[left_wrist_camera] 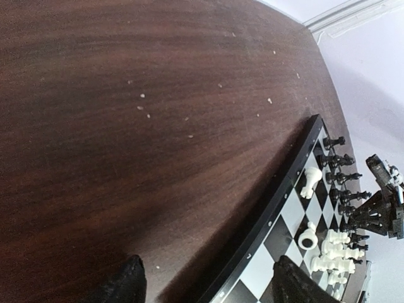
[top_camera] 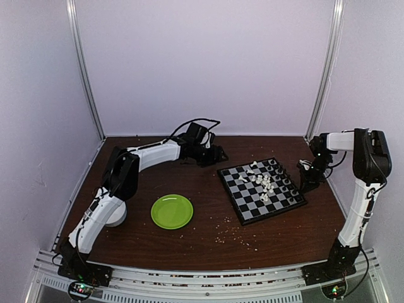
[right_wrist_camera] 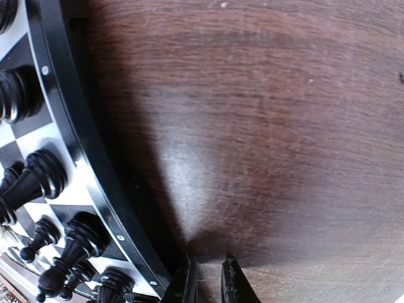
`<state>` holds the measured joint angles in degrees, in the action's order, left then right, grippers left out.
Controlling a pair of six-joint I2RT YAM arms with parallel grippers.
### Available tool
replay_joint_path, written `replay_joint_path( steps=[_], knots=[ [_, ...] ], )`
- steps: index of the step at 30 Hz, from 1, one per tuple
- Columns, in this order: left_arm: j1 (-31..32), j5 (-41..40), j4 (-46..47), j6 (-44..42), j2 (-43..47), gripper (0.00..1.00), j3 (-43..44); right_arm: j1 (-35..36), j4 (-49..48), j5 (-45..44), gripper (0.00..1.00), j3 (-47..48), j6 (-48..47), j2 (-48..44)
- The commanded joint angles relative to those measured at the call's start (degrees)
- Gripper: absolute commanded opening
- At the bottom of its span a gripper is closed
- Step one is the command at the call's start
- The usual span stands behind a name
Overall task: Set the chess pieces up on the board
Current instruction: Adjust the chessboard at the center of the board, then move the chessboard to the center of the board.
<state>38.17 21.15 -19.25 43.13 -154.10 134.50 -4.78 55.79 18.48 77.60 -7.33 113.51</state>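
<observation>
Chess pieces (top_camera: 265, 183) too small to tell kinds from above, board (right_wrist_camera: 84, 158) cut off at right-wrist view's left edge

No readable text, label, brand, number or sign in any view. Board (top_camera: 252, 211) edge shows small white letters or digits, not readable.

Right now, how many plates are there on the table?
1. The green plate lies on the table, left of the board and apart from it. No other plate shows in any view, though the arms may hide something.
</observation>
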Motion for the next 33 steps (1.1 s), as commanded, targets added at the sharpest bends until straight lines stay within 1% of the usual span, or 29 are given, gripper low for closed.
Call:
replay_joint_path(
  steps=[1,5,12,17,22,26,33],
  knots=[
    [-0.2,4.5,3.0,1.2,-1.9,0.7,1.5,1.2,0.2,4.0,0.16,-2.4,-0.3,1.5],
    [0.3,6.6,3.3,-0.5,-0.8,0.69,-0.3,1.6,0.0,5.4,0.16,-2.4,-0.5,1.7],
    [0.4,11.6,5.2,-3.6,3.7,0.66,-8.4,3.6,0.0,7.4,0.16,-3.2,-1.6,2.0],
    [0.5,12.0,4.0,-6.0,6.6,0.64,-12.8,5.2,-0.2,8.0,0.16,-4.1,-2.0,1.5],
    [0.7,10.2,5.4,-7.0,11.5,0.64,-21.1,5.9,0.5,9.7,0.16,-5.0,-2.5,0.5],
    [0.8,9.3,6.5,-7.6,14.8,0.64,-25.9,6.2,1.0,10.6,0.16,-5.7,-3.1,0.2],
    [0.8,8.3,6.5,-8.4,17.1,0.64,-29.3,7.1,2.7,11.4,0.15,-7.7,-5.2,-0.8]
  ],
)
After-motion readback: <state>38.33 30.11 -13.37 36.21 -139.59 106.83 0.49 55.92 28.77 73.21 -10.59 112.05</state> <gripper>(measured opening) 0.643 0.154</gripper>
